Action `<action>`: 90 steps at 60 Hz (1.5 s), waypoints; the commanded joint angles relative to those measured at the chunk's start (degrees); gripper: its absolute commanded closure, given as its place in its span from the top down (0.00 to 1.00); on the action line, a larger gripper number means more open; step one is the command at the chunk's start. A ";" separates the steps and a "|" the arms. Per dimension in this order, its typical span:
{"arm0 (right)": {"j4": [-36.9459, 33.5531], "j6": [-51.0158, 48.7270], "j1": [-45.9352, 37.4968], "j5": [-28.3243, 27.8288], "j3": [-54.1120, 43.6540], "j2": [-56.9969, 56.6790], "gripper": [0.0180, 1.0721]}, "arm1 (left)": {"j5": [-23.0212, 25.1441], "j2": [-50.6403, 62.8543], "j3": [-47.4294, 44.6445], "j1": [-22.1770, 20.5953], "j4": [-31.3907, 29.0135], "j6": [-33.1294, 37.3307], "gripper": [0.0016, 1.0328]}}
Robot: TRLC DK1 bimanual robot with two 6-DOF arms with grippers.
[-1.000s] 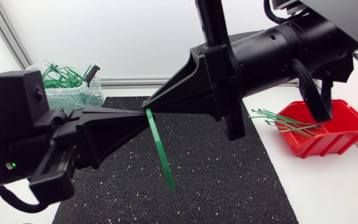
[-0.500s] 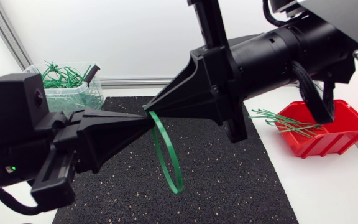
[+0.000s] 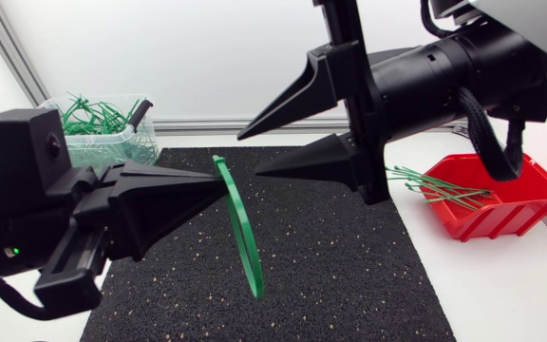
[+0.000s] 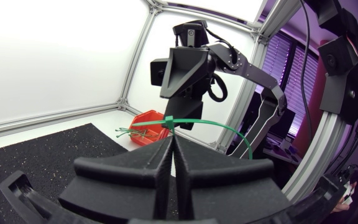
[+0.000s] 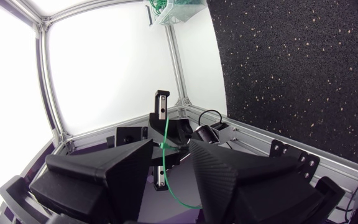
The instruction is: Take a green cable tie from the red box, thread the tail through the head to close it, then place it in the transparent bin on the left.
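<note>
A green cable tie, closed into a loop, hangs above the black mat from my left gripper, which is shut on it near its head. In the left wrist view the tie's head sticks up just past the shut fingertips and the loop curves away to the side. My right gripper is open, its tips just right of the tie and not touching it. In the right wrist view the tie stands ahead of the open fingers. The red box holds green ties. The transparent bin sits at the back left.
The transparent bin holds several green ties. Both arms hang over the middle of the black mat. The red box stands on the white table at the right, partly under the right arm. White walls close the back.
My right gripper has opened, let go of the cable tie and drawn slightly back to the right. The tie stays in the left gripper and its loop has swung edge-on.
</note>
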 commanded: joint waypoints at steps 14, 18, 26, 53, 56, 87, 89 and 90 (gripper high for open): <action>0.43 -2.25 1.73 -0.41 2.26 5.43 0.40 | 0.72 -1.04 -2.05 -2.38 0.74 2.27 0.03; 0.52 -2.25 1.99 -0.59 2.87 5.60 0.40 | 0.72 -0.95 -1.96 -2.47 0.83 2.27 0.03; 0.43 -2.07 3.75 -0.85 3.49 5.69 0.40 | 0.72 -0.95 -1.96 -2.47 0.83 2.44 0.03; 0.78 -1.98 5.24 -0.32 3.66 5.78 0.17 | 0.72 -1.66 -2.40 -2.47 0.57 2.53 0.03; 0.78 -2.07 5.24 -0.15 3.66 5.69 0.13 | 0.72 -1.66 -2.40 -2.47 0.57 2.53 0.03; 0.61 -2.77 5.16 3.37 3.31 5.60 0.05 | 0.46 -2.54 -1.52 -4.22 -0.84 2.53 0.03; 0.61 -2.86 5.07 3.72 3.22 6.04 0.05 | 0.19 -2.89 -1.26 -4.75 -1.37 2.44 0.03; 0.61 -2.95 5.07 3.81 3.22 6.22 0.05 | 0.11 -3.15 -1.08 -5.01 -1.54 2.44 0.03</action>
